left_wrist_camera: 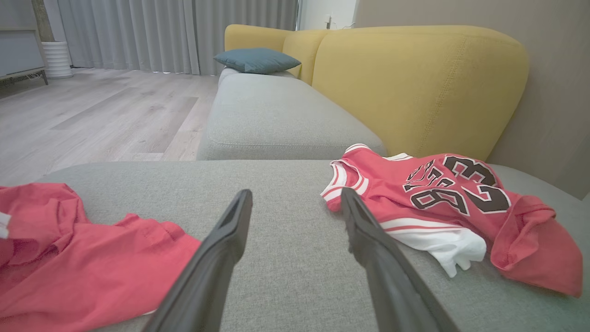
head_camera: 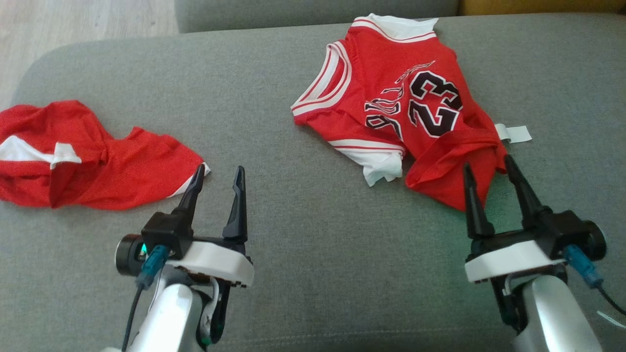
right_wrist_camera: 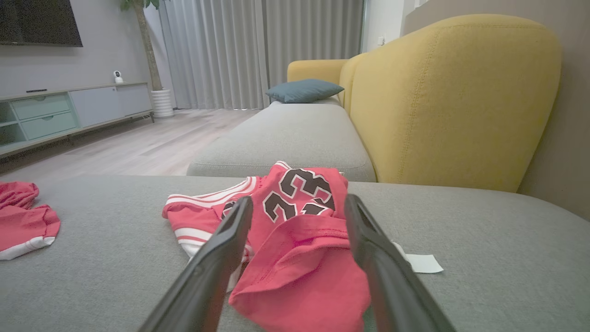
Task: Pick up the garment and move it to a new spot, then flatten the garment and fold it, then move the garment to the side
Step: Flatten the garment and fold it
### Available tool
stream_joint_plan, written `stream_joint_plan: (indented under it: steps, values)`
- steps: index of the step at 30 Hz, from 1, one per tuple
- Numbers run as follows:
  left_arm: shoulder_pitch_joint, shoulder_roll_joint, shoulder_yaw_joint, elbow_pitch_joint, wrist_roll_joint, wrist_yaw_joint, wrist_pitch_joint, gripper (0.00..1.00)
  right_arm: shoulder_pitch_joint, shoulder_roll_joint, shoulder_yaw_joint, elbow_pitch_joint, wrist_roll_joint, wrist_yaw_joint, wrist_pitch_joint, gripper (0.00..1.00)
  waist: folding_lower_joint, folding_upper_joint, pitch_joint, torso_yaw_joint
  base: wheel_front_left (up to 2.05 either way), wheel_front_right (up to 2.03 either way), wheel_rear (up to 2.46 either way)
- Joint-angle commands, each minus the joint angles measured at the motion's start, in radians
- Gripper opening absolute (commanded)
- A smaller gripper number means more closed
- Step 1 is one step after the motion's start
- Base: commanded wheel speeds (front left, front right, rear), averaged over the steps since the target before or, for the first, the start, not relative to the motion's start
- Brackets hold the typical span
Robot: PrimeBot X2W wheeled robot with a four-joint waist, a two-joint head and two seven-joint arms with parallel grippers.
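A red jersey (head_camera: 401, 98) with white trim and a black 23 lies crumpled on the grey cushion (head_camera: 313, 274) at the right. Its near hem sits between the fingers of my right gripper (head_camera: 489, 166), which is open just over the cloth (right_wrist_camera: 299, 258). A second red garment (head_camera: 93, 161) with white patches lies bunched at the left. My left gripper (head_camera: 218, 168) is open beside that garment's right corner, holding nothing; in the left wrist view bare cushion (left_wrist_camera: 295, 240) lies between the fingers, with the red garment (left_wrist_camera: 83, 258) to their left and the jersey (left_wrist_camera: 442, 198) to their right.
A white tag (head_camera: 513, 133) sticks out from the jersey's right side. A yellow sofa back (right_wrist_camera: 451, 101) rises behind the cushion, with a blue pillow (right_wrist_camera: 304, 90) further along the seat. Wooden floor (left_wrist_camera: 92, 115) lies beyond the cushion's left edge.
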Motion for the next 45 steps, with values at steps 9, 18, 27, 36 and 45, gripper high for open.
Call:
stream_joint_plan:
  steps: [9,18,27,36,45]
  values:
    - [-0.047,0.007,0.022,-0.026,0.008,-0.007,-0.006,1.00,-0.093,0.002,0.007,0.083,0.069,0.007,0.085,1.00,0.0000,-0.0001,0.043,0.050,0.00,0.00,0.00]
    - [-0.063,0.007,0.013,-0.021,0.004,-0.004,-0.006,1.00,-0.158,0.002,0.033,0.275,0.099,0.007,0.138,1.00,0.0000,-0.0001,0.081,0.118,0.00,0.00,0.00]
    - [-0.066,0.007,0.015,-0.017,0.013,-0.002,-0.006,1.00,-0.247,0.002,0.046,0.396,0.136,0.007,0.060,0.00,0.0000,-0.0001,0.093,0.123,0.00,0.00,0.00]
    - [-0.056,0.007,0.044,-0.013,0.029,-0.009,-0.006,1.00,-0.242,0.002,0.028,0.377,0.185,0.007,0.013,0.00,0.0000,-0.0001,0.063,0.054,0.00,0.00,0.00]
    - [-0.036,0.007,0.058,-0.021,0.027,-0.011,-0.006,1.00,-0.115,0.002,-0.114,0.201,0.217,0.007,0.054,0.00,0.0000,-0.0001,0.029,-0.046,0.00,0.00,0.00]
